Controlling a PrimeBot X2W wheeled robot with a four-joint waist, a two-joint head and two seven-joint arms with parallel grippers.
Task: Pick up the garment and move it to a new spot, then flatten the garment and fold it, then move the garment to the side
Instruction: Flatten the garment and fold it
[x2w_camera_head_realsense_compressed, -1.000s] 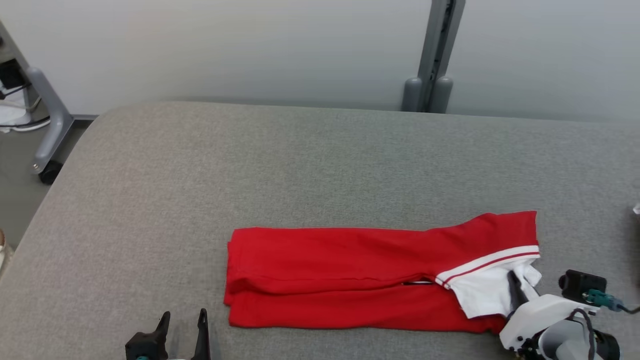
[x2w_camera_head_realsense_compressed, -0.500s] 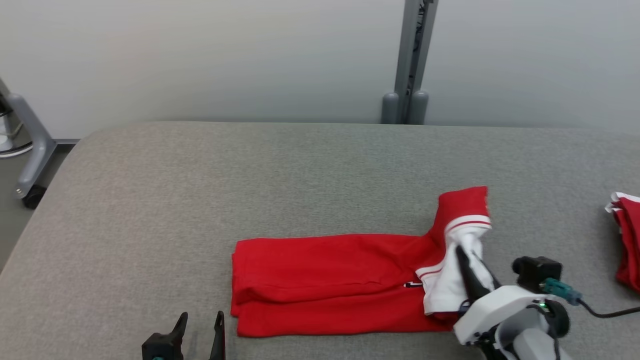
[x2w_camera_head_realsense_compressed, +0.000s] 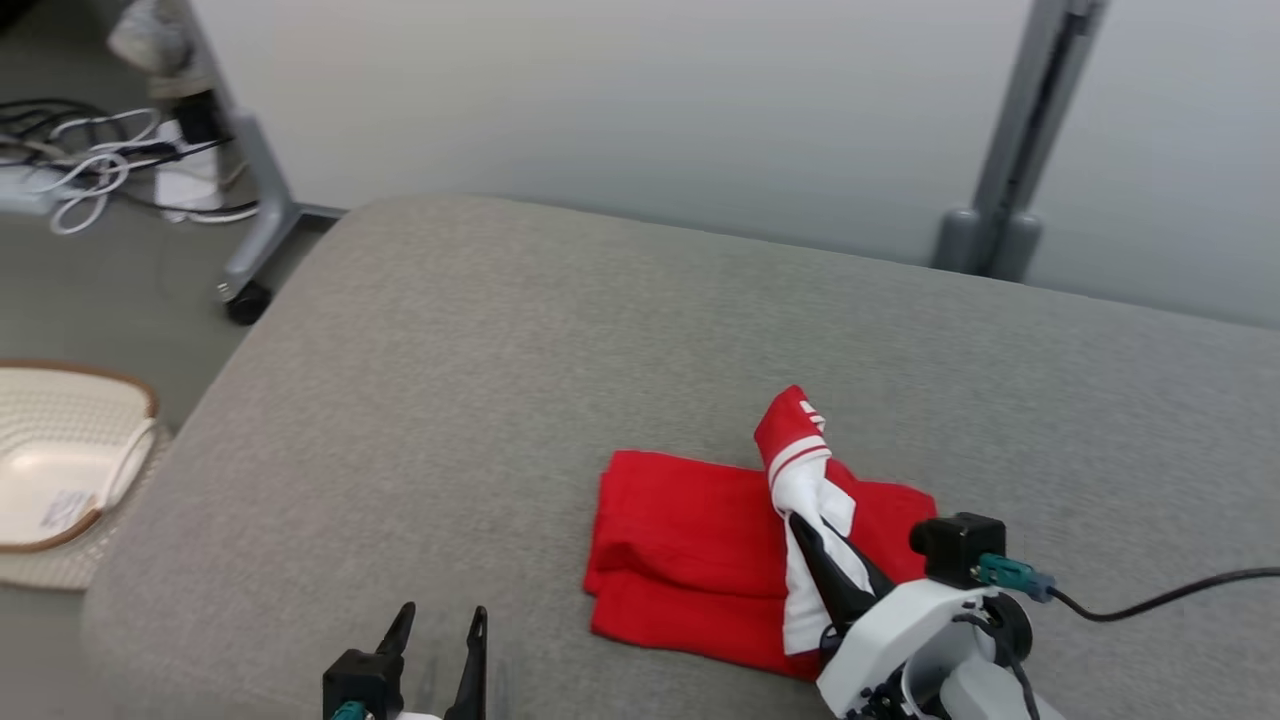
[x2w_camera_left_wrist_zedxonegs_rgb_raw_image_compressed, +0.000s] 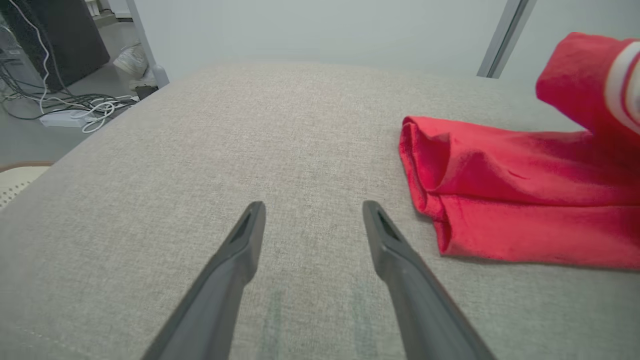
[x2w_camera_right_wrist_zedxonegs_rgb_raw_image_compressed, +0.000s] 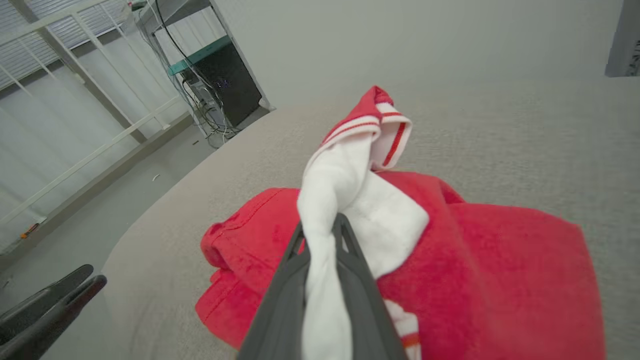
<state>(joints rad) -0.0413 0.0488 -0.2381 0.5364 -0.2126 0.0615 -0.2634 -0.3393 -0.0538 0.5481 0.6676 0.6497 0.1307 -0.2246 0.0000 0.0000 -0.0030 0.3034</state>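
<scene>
The garment (x2w_camera_head_realsense_compressed: 680, 545) has folded leftward in the right end effector (x2w_camera_head_realsense_compressed: 800, 525).

In the head view the right end effector (x2w_camera_head_realsense_compressed: 812, 535) has its fingertips buried in the white cloth of the garment (x2w_camera_head_realsense_compressed: 690, 540). Its pale arm is cut off by the bottom edge at lower right. The left end effector (x2w_camera_head_realsense_compressed: 444, 610) is cropped by the bottom edge, lower left of centre, just below its black mount. A pale basket (x2w_camera_head_realsense_compressed: 70, 420) is cut by the left edge, and the label (x2w_camera_head_realsense_compressed: 62, 508) in it is too small to read. The black cable (x2w_camera_head_realsense_compressed: 1150, 600) runs off the right edge. In the left wrist view the garment passes the right edge, with its raised part at upper right blurred. In the right wrist view white cloth hides the gap between the fingers.
</scene>
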